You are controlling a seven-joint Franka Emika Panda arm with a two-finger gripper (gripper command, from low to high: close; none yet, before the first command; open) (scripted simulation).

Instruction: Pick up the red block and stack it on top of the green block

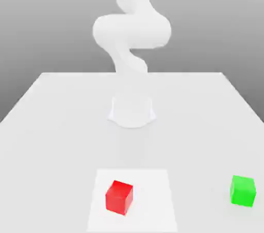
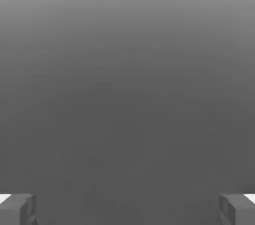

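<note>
So, you have one red block [image 1: 119, 196] and one green block [image 1: 242, 190] on the white table [image 1: 51, 123], two cubes in all and about the same size; the red block sits on a single paler square patch [image 1: 154, 201] near the front edge, turned a little so a corner faces the camera; the green block rests on bare table well apart from it, toward the exterior view's right; nothing touches either cube. One white arm [image 1: 131, 31] rises from its round base [image 1: 132, 112] behind the patch and bends upward out of the picture. Your gripper [image 2: 127, 209] shows two grey fingertips [image 2: 17, 209] in the hand view, spread wide apart, holding nothing, with plain grey between them.
</note>
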